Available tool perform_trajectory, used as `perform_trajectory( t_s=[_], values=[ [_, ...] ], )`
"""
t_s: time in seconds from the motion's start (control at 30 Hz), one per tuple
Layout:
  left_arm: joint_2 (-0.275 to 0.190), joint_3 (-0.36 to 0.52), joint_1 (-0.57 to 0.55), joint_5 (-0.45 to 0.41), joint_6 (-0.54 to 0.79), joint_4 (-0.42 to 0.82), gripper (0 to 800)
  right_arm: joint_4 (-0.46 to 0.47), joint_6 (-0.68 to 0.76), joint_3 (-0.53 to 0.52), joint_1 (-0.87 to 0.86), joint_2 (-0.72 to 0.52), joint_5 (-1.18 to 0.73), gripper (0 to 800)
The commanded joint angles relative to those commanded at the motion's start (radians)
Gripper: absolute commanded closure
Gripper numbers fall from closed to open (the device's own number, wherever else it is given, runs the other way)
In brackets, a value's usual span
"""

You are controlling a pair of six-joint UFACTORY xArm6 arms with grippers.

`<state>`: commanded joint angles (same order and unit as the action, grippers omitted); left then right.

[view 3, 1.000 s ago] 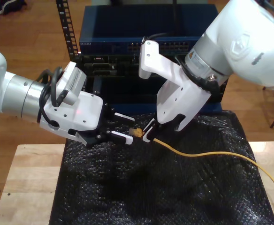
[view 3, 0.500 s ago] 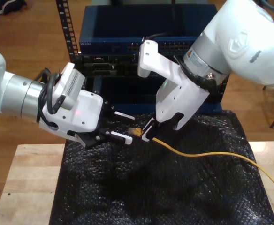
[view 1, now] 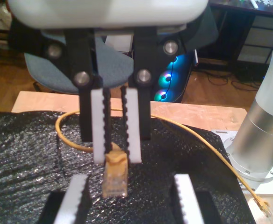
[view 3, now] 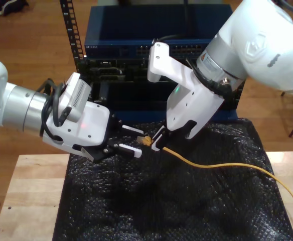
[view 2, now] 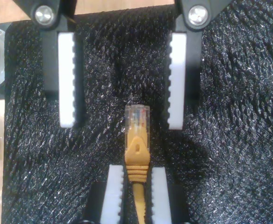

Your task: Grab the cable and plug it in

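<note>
Our second gripper [view 2: 135,198] pinches the cable [view 2: 136,154] just behind its plug [view 2: 137,115] — our first gripper [view 1: 129,200] waits part open around it.

The cable [view 3: 222,164] is a long thin yellow network lead ending in a small clear plastic plug [view 2: 137,117] with a yellow strain-relief boot behind it. My second gripper [view 2: 136,196] is clamped on that boot, so the plug juts out level over the black bubbled mat [view 3: 186,206] (its coloured wires show through the clear shell). Behind the grip the cable runs in a slack curve across the mat toward the exterior view's right and drops off the edge.
</note>
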<state>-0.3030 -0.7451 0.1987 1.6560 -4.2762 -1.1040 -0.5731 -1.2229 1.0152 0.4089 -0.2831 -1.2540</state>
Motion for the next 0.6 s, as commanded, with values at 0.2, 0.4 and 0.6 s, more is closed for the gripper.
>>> perform_trajectory(
  t_s=[0.2,0.4,0.6],
  values=[
    [0.0,0.0,0.002,-0.002,-0.003,0.0,486,0.0,0.0,0.0,0.0,0.0,0.0,793],
    [0.0,0.0,0.002,-0.003,-0.005,0.0,586,0.0,0.0,0.0,0.0,0.0,0.0,794],
    [0.0,0.002,0.002,-0.015,-0.005,-0.002,586,-0.017,-0.002,0.0,0.0,0.002,-0.003,794]
  ],
)
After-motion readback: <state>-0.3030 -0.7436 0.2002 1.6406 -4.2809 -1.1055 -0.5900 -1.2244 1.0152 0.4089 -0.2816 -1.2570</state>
